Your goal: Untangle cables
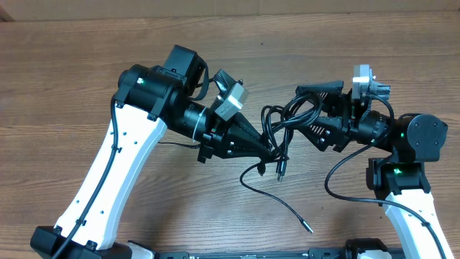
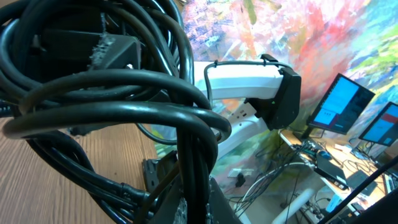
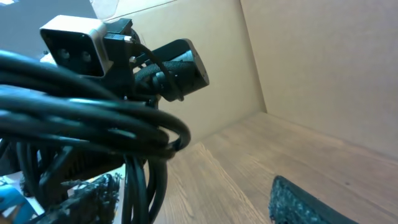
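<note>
Overhead, and the wooden table (image 1: 86,57) has both arms reaching in to its middle. Left gripper (image 1: 277,152) is clamped tight on the cables (image 1: 287,115), a black knot bunched mid-table, with one loose plug end trailing toward the table's near edge. Right gripper (image 1: 302,109), also mid-table, has its fingers spread wide around a loop.
</note>
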